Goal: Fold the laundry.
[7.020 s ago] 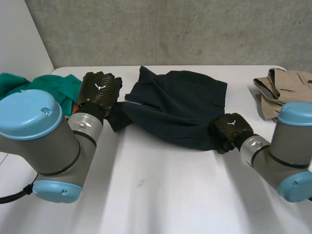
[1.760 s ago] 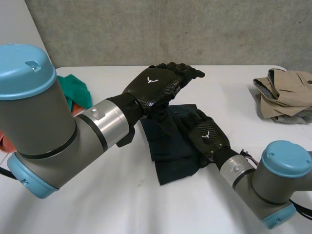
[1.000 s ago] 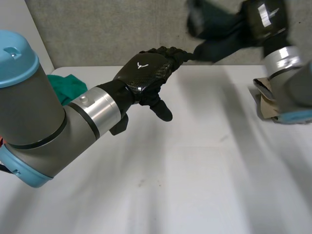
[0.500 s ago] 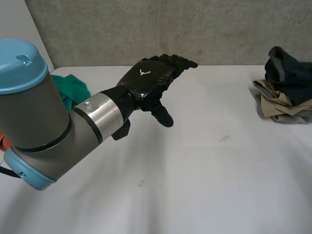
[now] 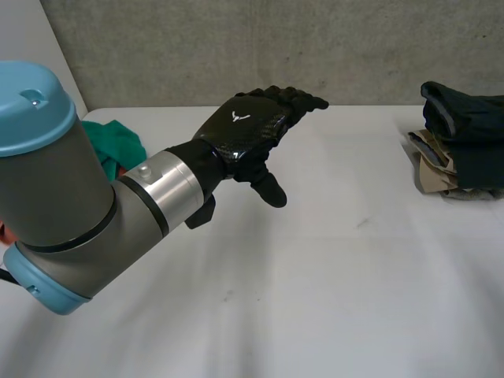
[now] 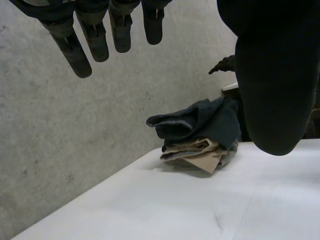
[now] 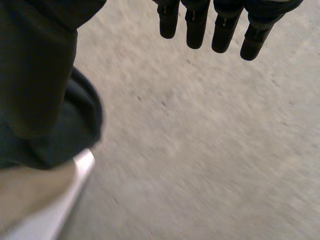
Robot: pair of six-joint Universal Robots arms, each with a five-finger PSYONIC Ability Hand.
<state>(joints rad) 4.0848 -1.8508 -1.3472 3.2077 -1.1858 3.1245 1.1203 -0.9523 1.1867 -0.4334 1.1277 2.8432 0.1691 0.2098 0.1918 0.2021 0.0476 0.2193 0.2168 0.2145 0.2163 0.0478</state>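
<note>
The left hand (image 5: 250, 126) hangs above the white counter (image 5: 315, 299), fingers straight and apart from the thumb, holding nothing. The dark navy garment (image 5: 465, 130) sits folded on top of a beige pile (image 5: 429, 169) at the counter's three o'clock edge. Close by that pile, the right hand (image 7: 196, 22) has straight, empty fingers too. A green cloth (image 5: 118, 142) lies at nine o'clock.

Left arm (image 5: 71, 213): stretched forward.
Left hand (image 5: 244, 130): fingers straight, thumb spread downward, holding nothing.
Right hand (image 7: 223, 30): fingers straight, thumb apart, holding nothing.
</note>
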